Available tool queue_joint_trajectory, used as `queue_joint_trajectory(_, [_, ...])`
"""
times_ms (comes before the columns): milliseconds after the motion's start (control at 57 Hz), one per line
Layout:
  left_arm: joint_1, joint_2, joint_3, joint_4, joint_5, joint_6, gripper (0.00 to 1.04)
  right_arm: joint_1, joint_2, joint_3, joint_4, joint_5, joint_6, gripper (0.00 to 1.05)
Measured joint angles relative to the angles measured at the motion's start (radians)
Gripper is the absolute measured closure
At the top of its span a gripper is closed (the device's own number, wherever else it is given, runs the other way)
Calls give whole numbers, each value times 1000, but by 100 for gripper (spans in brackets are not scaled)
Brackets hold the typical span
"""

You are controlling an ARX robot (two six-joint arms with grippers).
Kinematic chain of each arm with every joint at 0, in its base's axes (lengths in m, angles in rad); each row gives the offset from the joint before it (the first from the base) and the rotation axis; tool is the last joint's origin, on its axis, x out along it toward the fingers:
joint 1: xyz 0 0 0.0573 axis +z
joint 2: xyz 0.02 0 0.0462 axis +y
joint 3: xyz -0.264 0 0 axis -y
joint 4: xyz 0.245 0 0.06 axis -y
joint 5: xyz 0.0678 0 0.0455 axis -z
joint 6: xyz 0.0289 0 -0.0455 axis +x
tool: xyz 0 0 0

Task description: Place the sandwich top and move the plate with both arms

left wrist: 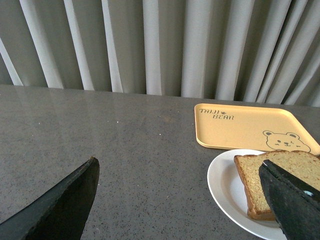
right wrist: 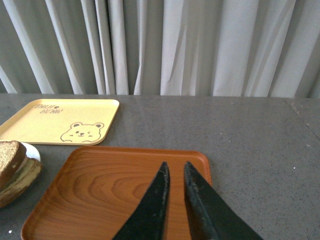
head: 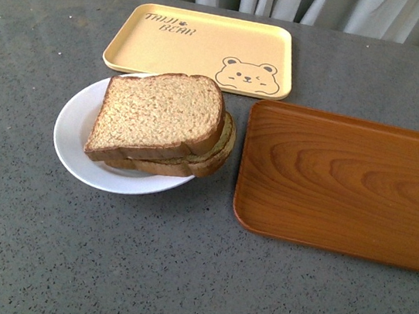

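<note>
Since the sandwich top (head: 159, 112) lies flat on the stack of bread, we judge the first part of the task done. It is a square slice of brown wholemeal bread with a darker crust. It sits slightly askew over the lower slices (head: 207, 159), whose edges show at its right side. We cannot see any filling.

The stack sits on the plate (head: 72, 138), which is round and white and rests on the grey desk (head: 177, 277). The plate's far rim is just beside the yellow bear-print tray (head: 201, 46). The brown wooden tray (head: 346, 184) lies near on the plate's right, with a strip of desk between them.

What is left, in our judgement, is moving the plate with both arms. Neither arm appears in the front view, so both end effectors are held back from the plate and nothing touches it.

In the left wrist view, the left end effector (left wrist: 179, 164) is spread wide, its two black fingers far apart and holding nothing. The plate and bread lie ahead of it, towards one finger's side.

In the right wrist view, the right end effector (right wrist: 176, 165) has its fingers drawn almost together, with only a thin gap, and grips nothing. It points across the wooden tray, and the plate's rim and the bread show only at the edge of that view.
</note>
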Motion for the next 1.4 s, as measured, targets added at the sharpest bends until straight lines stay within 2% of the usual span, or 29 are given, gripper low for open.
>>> queue_joint_trajectory(70, [2,1,1,-2,9,0,9,0,0,0,0,0,0,78])
queue_joint_trajectory(105, [31,29,21,-58,114,-34,9,0,0,0,0,0,0,73])
queue_joint_trajectory(140, [96,110,72,-175,311,-88,9,0,0,0,0,2,0,66])
queue_joint_trajectory(158, [119,163,92,-205,373,-117,9,0,0,0,0,0,0,62])
queue_joint_trajectory(175, [137,233,105,-208,486,-159,9,0,0,0,0,-2,0,57])
queue_joint_trajectory(245, [140,367,113,-137,613,-227,9,0,-1,0,0,0,0,45])
queue_joint_trajectory(280, [135,433,116,-77,640,-249,9,0,-1,0,0,-1,0,39])
queue_joint_trajectory(351, [130,547,124,36,648,-276,9,0,-1,0,-1,0,0,29])
queue_joint_trajectory(421, [117,763,151,243,643,-313,9,0,-2,0,-1,0,0,13])
queue_joint_trajectory(456, [113,823,160,297,644,-319,9,0,-2,0,-1,0,0,9])
queue_joint_trajectory(473, [106,906,174,367,644,-331,9,0,-2,0,-1,0,0,8])
queue_joint_trajectory(614, [99,1226,243,606,639,-384,9,0,-2,0,-1,-1,0,9])
queue_joint_trajectory(701, [99,1397,299,701,629,-409,9,0,-2,0,-1,0,0,9])
queue_joint_trajectory(964, [101,1726,444,812,589,-467,9,0,-2,0,-1,0,0,9])
queue_joint_trajectory(1402, [82,1944,534,845,538,-526,9,0,-2,0,-1,-1,0,9])
